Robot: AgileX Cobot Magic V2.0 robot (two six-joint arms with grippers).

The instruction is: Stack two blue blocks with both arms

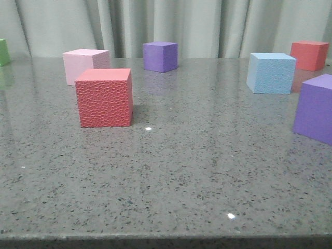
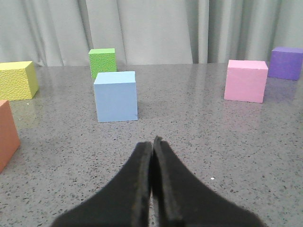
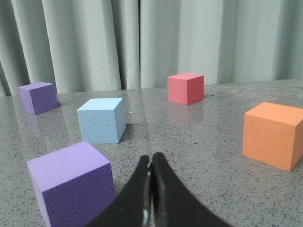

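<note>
Left tool [image 2: 152,142] closed, fingers pressed together, nothing held; right tool [image 3: 150,158] likewise closed and empty. Seen from the left wrist, the smoother blue block [image 2: 116,96] ahead of the tool tips at about 11 o'clock, standing flat on the tabletop [image 2: 199,137], apart from the green cube [image 2: 102,61] behind it. Seen from the right wrist, the pebbled blue block [image 3: 102,120] at about 10 o'clock from the tips, with a purple cube [image 3: 73,187] very near the tool at 8 o'clock and an orange cube [image 3: 273,135] well off at 2 o'clock. In the front view only the pebbled block [image 1: 271,72] visible, at the far right of the tabletop, near a red cube [image 1: 309,55]. Probably foam: light, a little soft, likely to give under pressure, so a moderate squeeze enough. Pebbled faces probably grippy, smooth ones perhaps more slippery. Best hold judged across two opposite side faces, near mid height, tool first opened wider than the cube. Light weight means easy to push aside on the polished tabletop if touched off centre.
</note>
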